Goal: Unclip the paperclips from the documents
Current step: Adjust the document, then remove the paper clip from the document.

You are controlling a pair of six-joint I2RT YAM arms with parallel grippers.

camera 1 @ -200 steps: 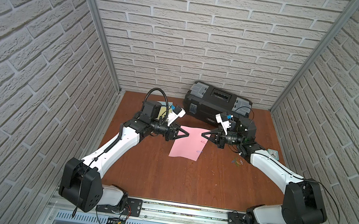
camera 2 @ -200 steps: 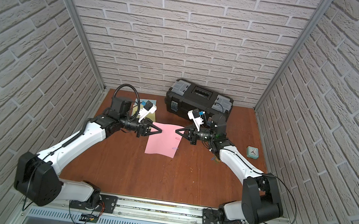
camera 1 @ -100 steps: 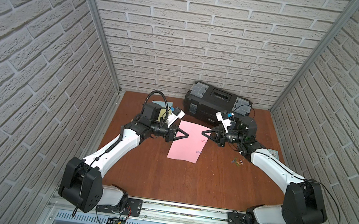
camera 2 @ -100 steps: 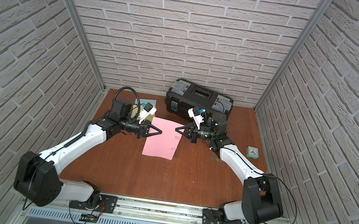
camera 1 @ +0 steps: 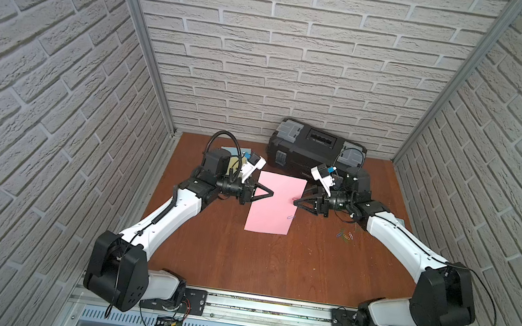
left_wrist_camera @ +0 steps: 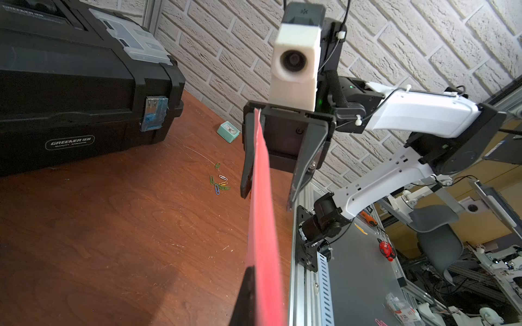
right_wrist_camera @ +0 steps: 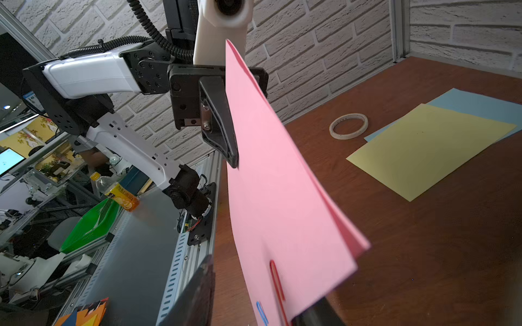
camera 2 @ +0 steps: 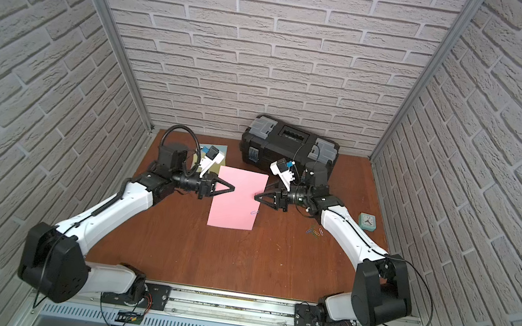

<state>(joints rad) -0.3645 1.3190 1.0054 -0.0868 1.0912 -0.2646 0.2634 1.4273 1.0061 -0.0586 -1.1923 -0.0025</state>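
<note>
top views, left gripper (camera 1: 271, 193): pressed together on the left edge of the pink paper sheet (camera 1: 272, 206)
top views, right gripper (camera 1: 295, 202): at the sheet's right edge; spread or not, cannot tell from here
top views, clips on sheet: small purple wire paperclip (camera 1: 290, 216) on the right edge, nearer the rail than the right gripper
top views, loose clips: pile of coloured wire paperclips (camera 1: 346, 235) on the brown wooden table (camera 1: 273, 268), right of the pink paper sheet, apart from it
top views, other sheets: yellow paper sheet (camera 1: 234, 162) on a light blue paper sheet (camera 1: 237, 149), behind the left arm
top views, rest: black plastic toolbox (camera 2: 289, 147) at the back wall; small teal clock (camera 2: 367, 221) far right
left wrist, right gripper (left_wrist_camera: 268, 200): jaws spread, pink paper sheet (left_wrist_camera: 262, 225) edge between them, close to one finger
left wrist, left gripper: one black finger (left_wrist_camera: 245, 296) flat against the sheet
right wrist, left gripper (right_wrist_camera: 233, 163): pinching the pink paper sheet (right_wrist_camera: 282, 197); two layers show at one corner
right wrist, clips: red wire paperclip (right_wrist_camera: 276, 282) and blue wire paperclip (right_wrist_camera: 262, 312) on the edge between the right gripper's parted fingers
right wrist, rest: pale tape roll (right_wrist_camera: 348, 125) beside the yellow paper sheet (right_wrist_camera: 429, 149)
</note>
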